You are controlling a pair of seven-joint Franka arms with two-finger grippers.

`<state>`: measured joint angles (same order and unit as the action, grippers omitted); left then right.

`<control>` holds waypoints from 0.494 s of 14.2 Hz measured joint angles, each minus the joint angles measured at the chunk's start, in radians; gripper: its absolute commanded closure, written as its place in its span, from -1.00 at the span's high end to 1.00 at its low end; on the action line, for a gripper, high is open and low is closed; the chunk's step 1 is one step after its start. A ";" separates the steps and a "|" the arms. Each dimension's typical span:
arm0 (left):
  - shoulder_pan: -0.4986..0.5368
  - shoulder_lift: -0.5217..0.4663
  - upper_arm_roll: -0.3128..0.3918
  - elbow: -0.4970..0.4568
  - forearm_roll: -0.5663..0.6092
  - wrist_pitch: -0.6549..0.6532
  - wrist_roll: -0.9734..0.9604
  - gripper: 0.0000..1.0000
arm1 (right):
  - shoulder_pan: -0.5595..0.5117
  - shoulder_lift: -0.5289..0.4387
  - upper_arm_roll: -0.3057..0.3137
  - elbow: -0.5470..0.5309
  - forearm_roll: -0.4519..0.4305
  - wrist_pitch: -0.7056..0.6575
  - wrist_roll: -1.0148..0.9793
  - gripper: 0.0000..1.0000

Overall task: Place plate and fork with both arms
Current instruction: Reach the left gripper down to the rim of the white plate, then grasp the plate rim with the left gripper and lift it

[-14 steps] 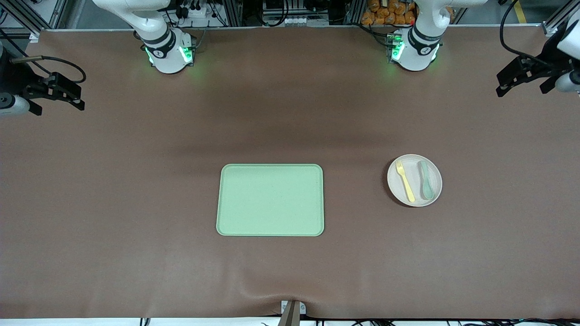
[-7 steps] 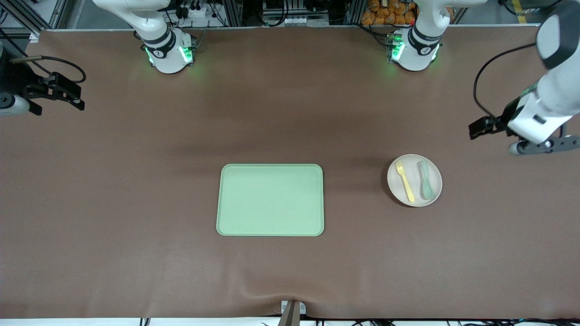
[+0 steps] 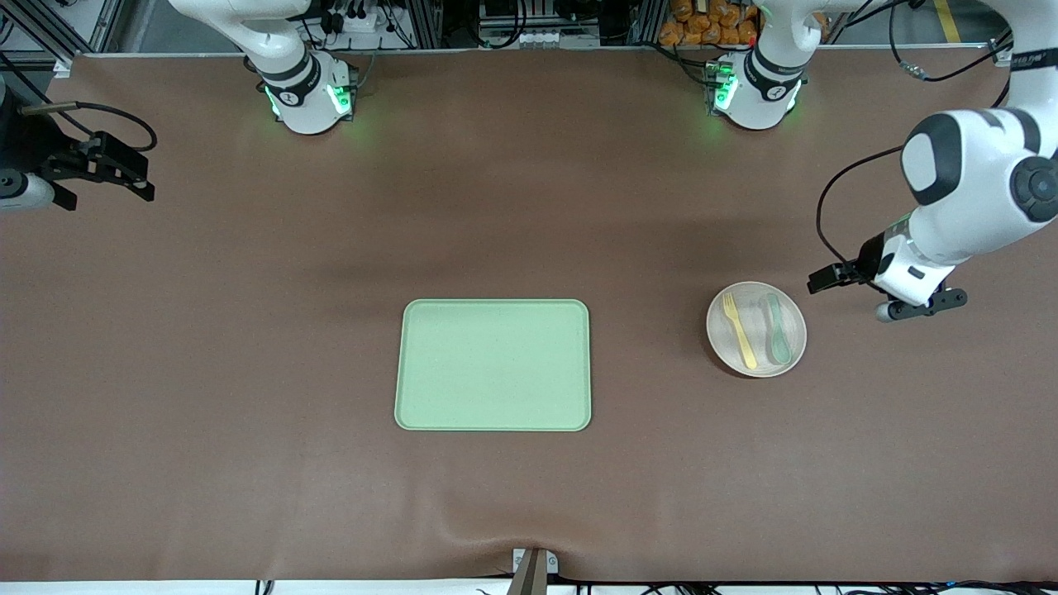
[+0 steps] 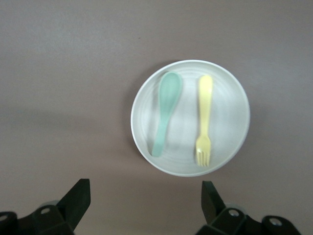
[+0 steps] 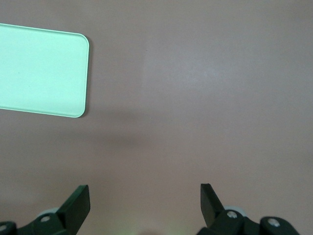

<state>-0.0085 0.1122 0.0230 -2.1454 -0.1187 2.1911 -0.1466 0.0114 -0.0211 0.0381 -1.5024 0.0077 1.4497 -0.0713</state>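
Observation:
The round pale plate [image 3: 756,359] lies on the brown table toward the left arm's end, with the yellow fork [image 3: 740,330] and a grey-green spoon [image 3: 777,329] side by side on it. The left wrist view looks down on the plate [image 4: 232,112], the fork [image 4: 205,120] and the spoon [image 4: 166,110]. My left gripper [image 3: 920,304] hangs open over bare table beside the plate, nothing between its jaws [image 4: 145,185]. My right gripper [image 3: 140,180] waits open and empty [image 5: 144,188] at the right arm's end of the table.
A light-green rectangular tray [image 3: 493,364] lies at the table's middle, and one end of the tray [image 5: 41,68] shows in the right wrist view. The two green-lit arm bases [image 3: 310,95] stand along the table's edge farthest from the front camera.
The left arm has swung in from the table's end and come down beside the plate. The right arm, plate, fork and tray have not moved.

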 measured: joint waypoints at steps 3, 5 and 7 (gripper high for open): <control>0.033 0.092 0.000 -0.027 -0.001 0.113 0.001 0.71 | 0.000 0.000 0.000 0.000 0.000 0.000 0.000 1.00; 0.041 0.153 0.000 -0.033 -0.012 0.179 0.001 0.57 | 0.000 0.000 0.000 0.000 0.000 -0.001 0.000 1.00; 0.041 0.199 -0.001 -0.034 -0.046 0.221 0.001 0.56 | 0.000 0.000 0.000 0.000 0.000 -0.001 0.000 1.00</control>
<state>0.0326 0.3110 0.0220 -2.1791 -0.1648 2.4126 -0.1454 0.0114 -0.0210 0.0381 -1.5025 0.0077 1.4488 -0.0714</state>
